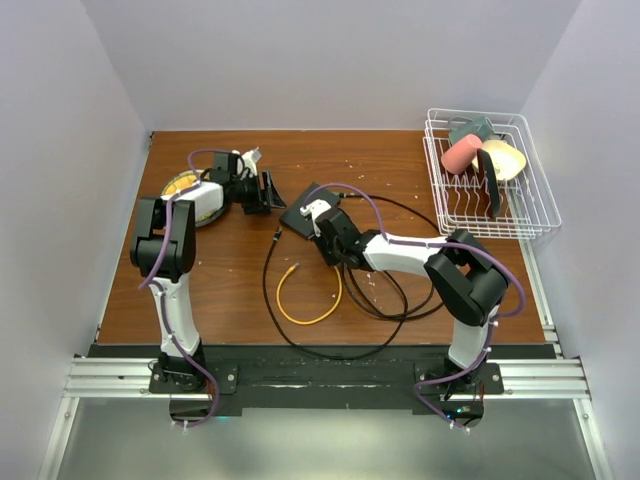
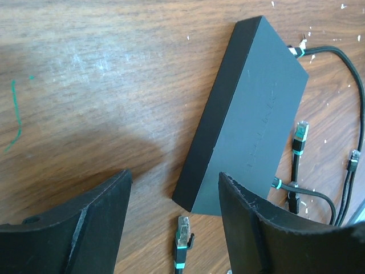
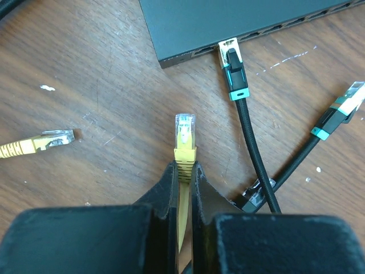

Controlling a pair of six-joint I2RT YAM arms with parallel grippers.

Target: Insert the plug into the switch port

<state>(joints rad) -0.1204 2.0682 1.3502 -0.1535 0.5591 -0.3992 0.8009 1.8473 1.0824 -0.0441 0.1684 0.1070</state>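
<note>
Between spread fingers (image 2: 256,228): switch box (image 2: 251,114) corner, a loose plug (image 2: 183,235)

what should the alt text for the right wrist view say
The right gripper is shut just behind a yellow plug, holding it aimed at the port row on a dark switch. A black cable's teal-banded plug sits at one port, and a second yellow plug lies loose on the wooden table to the left.
</note>
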